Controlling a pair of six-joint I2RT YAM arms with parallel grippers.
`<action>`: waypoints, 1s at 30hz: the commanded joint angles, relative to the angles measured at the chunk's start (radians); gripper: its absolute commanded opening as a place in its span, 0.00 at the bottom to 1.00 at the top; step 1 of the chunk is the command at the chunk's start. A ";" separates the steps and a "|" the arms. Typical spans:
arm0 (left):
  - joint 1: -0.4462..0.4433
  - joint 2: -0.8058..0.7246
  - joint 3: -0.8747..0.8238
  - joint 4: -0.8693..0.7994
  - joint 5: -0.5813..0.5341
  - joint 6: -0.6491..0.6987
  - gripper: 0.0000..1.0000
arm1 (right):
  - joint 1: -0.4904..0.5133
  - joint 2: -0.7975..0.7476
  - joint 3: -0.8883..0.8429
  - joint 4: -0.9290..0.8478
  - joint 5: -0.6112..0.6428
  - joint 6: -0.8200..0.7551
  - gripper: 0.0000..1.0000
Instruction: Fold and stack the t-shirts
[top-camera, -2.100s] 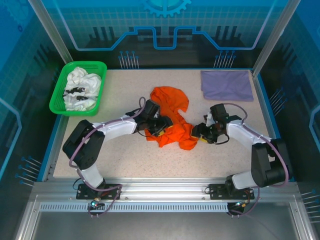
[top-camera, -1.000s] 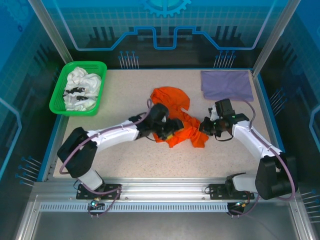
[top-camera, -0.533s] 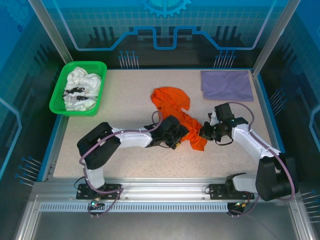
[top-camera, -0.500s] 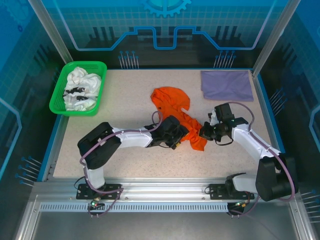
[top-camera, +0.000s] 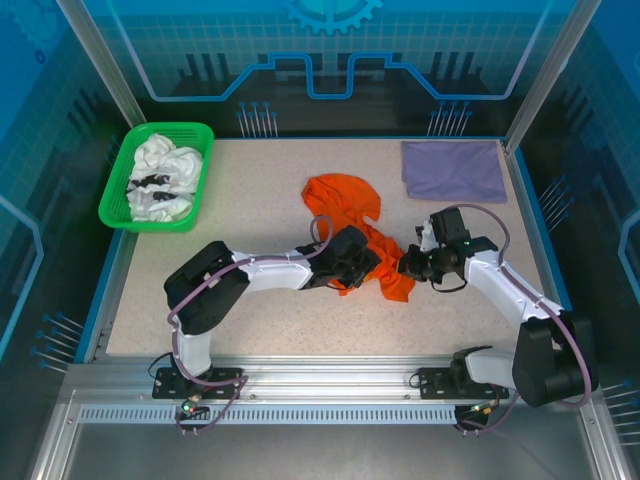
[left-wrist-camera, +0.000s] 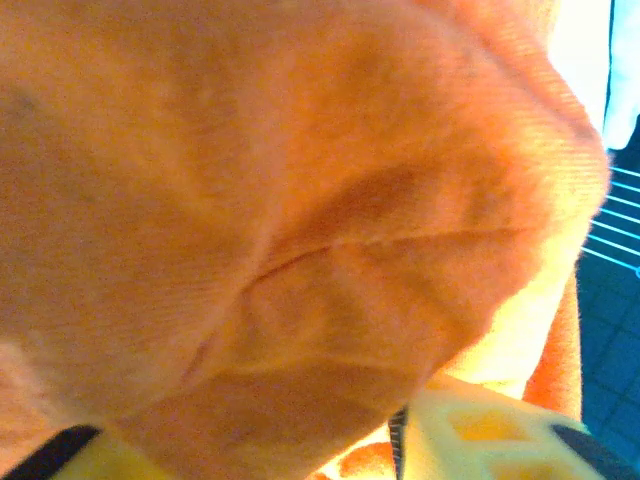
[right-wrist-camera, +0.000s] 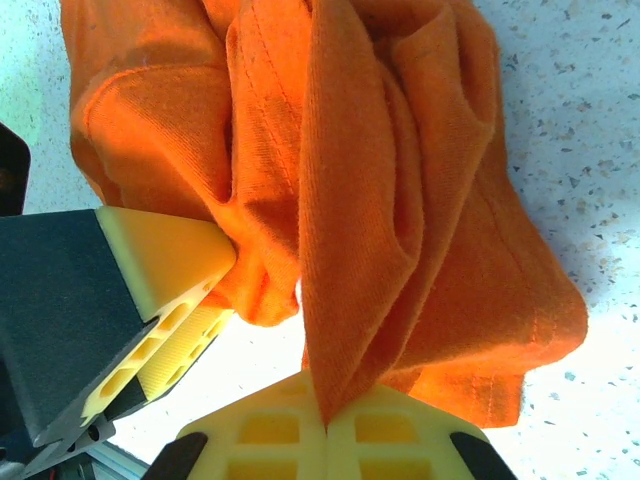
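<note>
Right now we judge the step in hand to be the opening-out of the bright orange cotton t-shirt (top-camera: 345, 200), which lies crumpled in the middle of the speckled beige table (top-camera: 250, 180), near the centre of the top view. The right gripper (top-camera: 407, 266) sits at the lower right edge of the heap. Its wrist view shows its yellow fingertips (right-wrist-camera: 265, 435) pressed together on a raised fold of the orange cloth, so it is clamped on the shirt. The left gripper (top-camera: 362, 268) is buried in the lower left side of the same heap. Orange cloth drapes right over its camera, and we cannot tell whether its jaws have caught any of it.

No fold has been made in this shirt yet. We think the next move calls for a sure hold on both sides, then drawing the two grips apart to spread the cloth flat before any folding.

A pale lavender cloth t-shirt (top-camera: 453, 170) lies flat and squared at the upper right of the table, seemingly the start of the stack.

One container is present: a green plastic mesh basket (top-camera: 117, 180) at the upper left. It holds white cloth t-shirts with black print (top-camera: 165, 170), bunched and unfolded.
</note>
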 joint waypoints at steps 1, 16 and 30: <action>-0.007 -0.021 0.027 -0.048 -0.018 0.036 0.29 | -0.004 -0.016 -0.018 -0.004 -0.029 -0.017 0.00; -0.009 -0.057 0.023 -0.090 0.019 0.096 0.27 | -0.005 -0.010 -0.023 -0.002 -0.026 -0.017 0.00; -0.012 -0.048 0.050 -0.097 0.065 0.124 0.38 | -0.007 0.004 -0.025 0.009 -0.028 -0.014 0.00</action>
